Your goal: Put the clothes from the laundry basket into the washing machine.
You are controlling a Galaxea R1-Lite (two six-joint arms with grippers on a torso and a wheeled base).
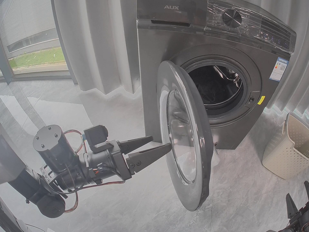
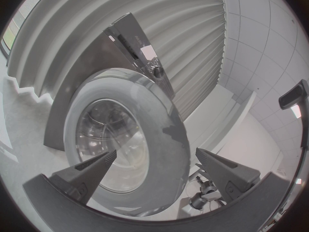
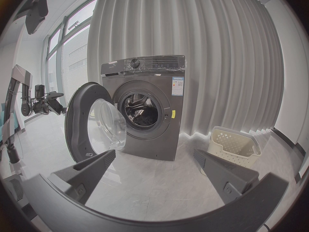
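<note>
The grey washing machine (image 1: 180, 49) stands against the curtain with its round door (image 1: 185, 136) swung wide open. Dark clothes (image 1: 209, 89) lie inside the drum (image 3: 141, 113). My left gripper (image 1: 161, 142) is open, its fingertips right at the outer face of the door (image 2: 128, 136), nothing between them. The cream laundry basket (image 1: 288, 145) sits on the floor to the right of the machine; in the right wrist view the basket (image 3: 235, 142) looks empty inside. My right gripper (image 3: 154, 155) is open and holds nothing, low at the right, well back from the machine.
White curtains (image 1: 96, 33) hang behind the machine, and a window (image 1: 29, 33) is at the far left. The pale tiled floor (image 1: 96, 113) stretches in front of the machine and around the basket.
</note>
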